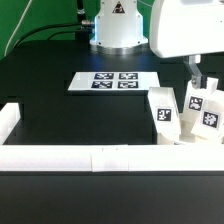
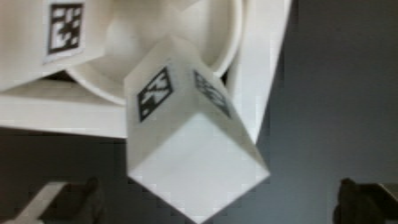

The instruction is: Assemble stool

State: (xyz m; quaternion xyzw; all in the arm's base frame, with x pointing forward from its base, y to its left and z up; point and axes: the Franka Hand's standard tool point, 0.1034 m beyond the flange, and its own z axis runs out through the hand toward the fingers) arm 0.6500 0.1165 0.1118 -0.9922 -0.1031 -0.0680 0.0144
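gripper spread wide around nothing, leg block between the fingers looks light, rigid, slick plastic, so I'd pinch its flat opposite faces mid-body

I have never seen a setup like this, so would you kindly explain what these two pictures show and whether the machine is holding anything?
This is one robot arm putting a small stool together from white plastic parts. The exterior view is taken by a camera off the arm. It shows a black table, the flat marker board lying on it, white border rails along the edge, and leg blocks with black-and-white tags near the exterior view's right. The gripper hangs above them. The wrist view comes from a camera on the arm's wrist, looking down between the fingers. It shows one leg block close up, with another white part behind it. The gripper is open and holds nothing.
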